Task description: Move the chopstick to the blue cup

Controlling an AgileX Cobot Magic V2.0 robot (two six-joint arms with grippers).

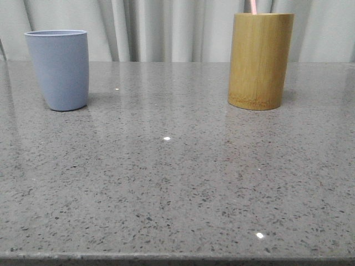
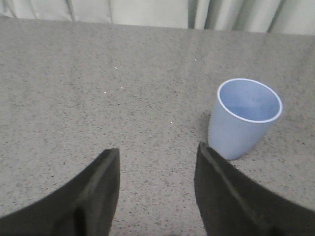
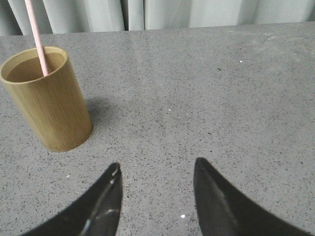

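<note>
A pale pink chopstick (image 1: 253, 6) stands in a yellow-brown bamboo holder (image 1: 259, 61) at the back right of the grey stone table; the right wrist view shows the stick (image 3: 37, 35) leaning inside the holder (image 3: 49, 105). The grey-blue cup (image 1: 58, 69) stands empty at the back left and also shows in the left wrist view (image 2: 243, 118). My left gripper (image 2: 157, 152) is open and empty, above the table just beside the cup. My right gripper (image 3: 156, 167) is open and empty, above the table to one side of the holder. Neither gripper shows in the front view.
The speckled grey table (image 1: 177, 177) runs to a front edge at the bottom of the front view. Pale curtains (image 1: 166, 27) hang behind the table's far edge.
</note>
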